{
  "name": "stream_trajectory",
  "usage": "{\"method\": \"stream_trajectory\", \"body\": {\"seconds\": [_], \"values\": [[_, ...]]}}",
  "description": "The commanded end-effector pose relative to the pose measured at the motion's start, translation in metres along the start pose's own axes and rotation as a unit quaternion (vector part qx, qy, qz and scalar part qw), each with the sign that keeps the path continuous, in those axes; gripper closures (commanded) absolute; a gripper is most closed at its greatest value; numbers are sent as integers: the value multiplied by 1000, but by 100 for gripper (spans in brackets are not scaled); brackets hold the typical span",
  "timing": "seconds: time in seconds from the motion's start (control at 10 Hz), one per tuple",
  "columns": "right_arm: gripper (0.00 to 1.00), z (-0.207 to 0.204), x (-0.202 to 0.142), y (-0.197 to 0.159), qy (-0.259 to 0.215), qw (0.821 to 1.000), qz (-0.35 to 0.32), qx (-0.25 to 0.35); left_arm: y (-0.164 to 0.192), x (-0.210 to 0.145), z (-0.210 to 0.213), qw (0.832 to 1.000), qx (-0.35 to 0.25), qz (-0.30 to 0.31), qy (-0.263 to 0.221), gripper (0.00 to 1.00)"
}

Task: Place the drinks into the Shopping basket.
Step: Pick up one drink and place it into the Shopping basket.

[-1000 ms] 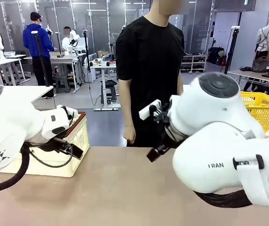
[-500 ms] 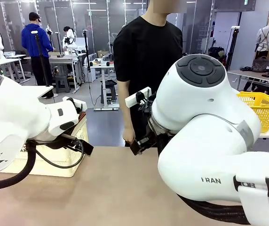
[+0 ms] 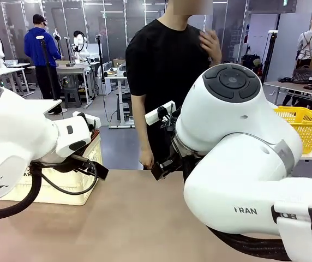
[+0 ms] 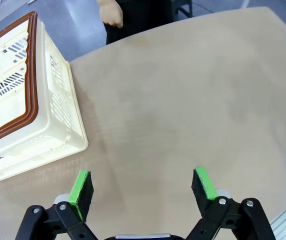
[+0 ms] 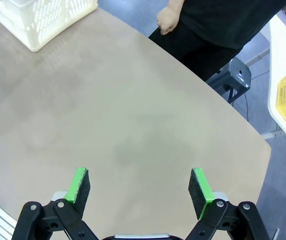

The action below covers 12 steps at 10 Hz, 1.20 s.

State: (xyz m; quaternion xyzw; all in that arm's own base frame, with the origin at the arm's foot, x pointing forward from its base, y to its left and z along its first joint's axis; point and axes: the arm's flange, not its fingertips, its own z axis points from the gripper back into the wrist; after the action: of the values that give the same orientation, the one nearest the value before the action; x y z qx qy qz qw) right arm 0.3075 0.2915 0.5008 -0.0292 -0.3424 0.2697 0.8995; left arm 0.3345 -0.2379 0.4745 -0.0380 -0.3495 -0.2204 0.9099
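Note:
The drinks are out of view. The Shopping basket point(image 4: 58, 107), cream-white lattice with a brown rim, stands on the tan table at the left of the left wrist view; the part of its inside that shows holds nothing. My left gripper point(image 4: 142, 186) hangs open over bare tabletop to the right of the basket, green pads wide apart. My right gripper point(image 5: 139, 187) is also open above bare table, with the Shopping basket point(image 5: 43, 15) far off at the upper left. In the front view the Shopping basket point(image 3: 88, 183) sits behind my left arm point(image 3: 30, 142).
A person in a black shirt stands at the far edge, one fist point(image 5: 169, 20) low by the table and the other hand point(image 3: 210, 46) raised to the chest. A yellow mesh basket point(image 3: 303, 123) rests on a side table at the right. My right arm point(image 3: 238, 142) bulks large in the front view.
My right arm has swung left and up, nearer the camera, and my left arm has shifted slightly right. The person has stepped left and raised a hand to the chest.

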Motion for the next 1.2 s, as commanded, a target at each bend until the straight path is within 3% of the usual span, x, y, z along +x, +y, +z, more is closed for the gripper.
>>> {"method": "stream_trajectory", "body": {"seconds": [0.0, 0.5, 0.9, 1.1], "values": [[0, -6, -2, -18, 29, 999, -19, -4, 13, -3, -1, 1000, 16, 0, 14, 0], [0, -24, -64, -104, 124, 977, -172, 1, 106, -82, -25, 984, 61, 116, 118, 0], [0, -55, -110, -119, 182, 949, -256, 28, 142, -133, -44, 969, 79, 158, 171, 0], [0, -64, -121, -120, 184, 943, -273, 41, 154, -137, -54, 970, 71, 162, 167, 0]]}}
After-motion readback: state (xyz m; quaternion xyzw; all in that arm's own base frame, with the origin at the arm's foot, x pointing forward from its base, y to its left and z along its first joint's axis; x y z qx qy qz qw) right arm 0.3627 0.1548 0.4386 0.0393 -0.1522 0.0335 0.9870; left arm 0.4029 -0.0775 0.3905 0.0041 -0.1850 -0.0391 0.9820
